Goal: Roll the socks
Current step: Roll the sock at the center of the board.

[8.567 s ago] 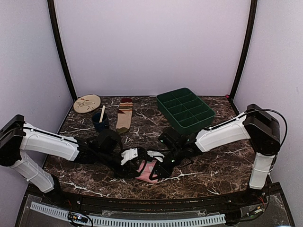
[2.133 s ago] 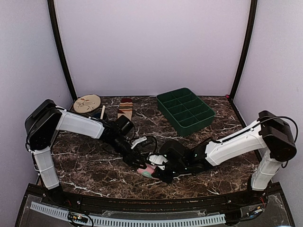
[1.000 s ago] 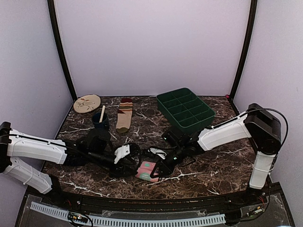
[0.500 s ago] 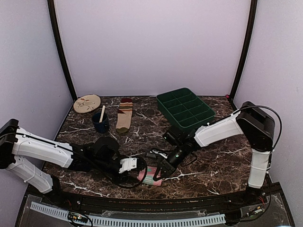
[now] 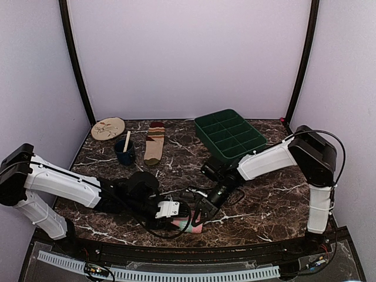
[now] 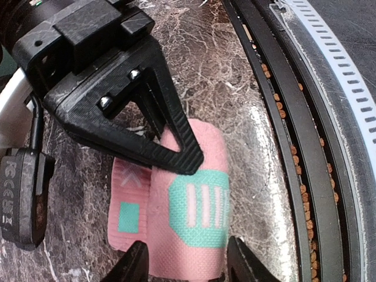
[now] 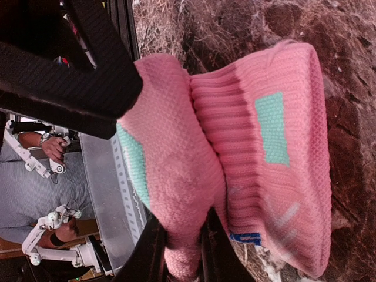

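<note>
One sock is half done: the pink sock [image 5: 187,223], soft ribbed knit with teal blocks, sits as a plump, loose roll at the near edge of the tabletop [image 5: 264,194]. The left hand [image 6: 188,261] clasps its sides and the right hand [image 7: 179,247] pinches a fold. The tan striped sock [image 5: 154,145] lies flat and unrolled, far back.

Pink sock [image 5: 191,225] bunched at near edge; left gripper [image 5: 178,216] and right gripper [image 5: 202,208] both down on it from either side. Tan sock [image 5: 154,143] flat at the back, beside mug [image 5: 124,153], well apart from tray [image 5: 229,136].
</note>
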Tool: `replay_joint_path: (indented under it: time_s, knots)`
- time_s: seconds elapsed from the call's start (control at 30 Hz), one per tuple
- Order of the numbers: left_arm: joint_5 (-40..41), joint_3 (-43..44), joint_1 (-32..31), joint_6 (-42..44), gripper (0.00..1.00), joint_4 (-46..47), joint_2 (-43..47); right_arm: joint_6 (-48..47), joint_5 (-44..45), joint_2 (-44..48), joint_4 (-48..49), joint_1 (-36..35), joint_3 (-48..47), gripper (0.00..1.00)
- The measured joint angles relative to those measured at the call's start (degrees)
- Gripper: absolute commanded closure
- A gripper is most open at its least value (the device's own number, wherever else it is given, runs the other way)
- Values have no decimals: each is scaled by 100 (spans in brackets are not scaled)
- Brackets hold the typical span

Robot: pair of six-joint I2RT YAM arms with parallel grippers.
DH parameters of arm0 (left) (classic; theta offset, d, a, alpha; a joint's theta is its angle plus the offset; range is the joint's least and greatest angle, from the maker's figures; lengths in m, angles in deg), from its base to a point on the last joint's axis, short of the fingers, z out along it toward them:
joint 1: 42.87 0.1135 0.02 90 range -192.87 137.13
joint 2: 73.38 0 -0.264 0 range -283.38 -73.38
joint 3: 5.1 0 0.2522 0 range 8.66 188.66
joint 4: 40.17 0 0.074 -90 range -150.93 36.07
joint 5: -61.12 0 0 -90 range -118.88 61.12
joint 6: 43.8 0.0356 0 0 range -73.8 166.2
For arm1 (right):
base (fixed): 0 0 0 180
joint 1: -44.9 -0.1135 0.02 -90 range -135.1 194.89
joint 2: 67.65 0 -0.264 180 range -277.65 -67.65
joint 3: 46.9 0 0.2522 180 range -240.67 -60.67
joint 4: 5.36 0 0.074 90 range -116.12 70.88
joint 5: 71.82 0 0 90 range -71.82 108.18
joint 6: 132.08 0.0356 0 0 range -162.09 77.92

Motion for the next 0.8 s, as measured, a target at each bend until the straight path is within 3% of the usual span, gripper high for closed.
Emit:
replay_joint_path:
  time_s: [0.7, 0.8]
  knots:
    - [7, 310, -98, 162, 52, 42, -763, -24, -195, -216, -310, 63, -249, 100]
    - [20, 378, -103, 162, 55, 63, -879, -13, -229, -227, -334, 74, -247, 100]
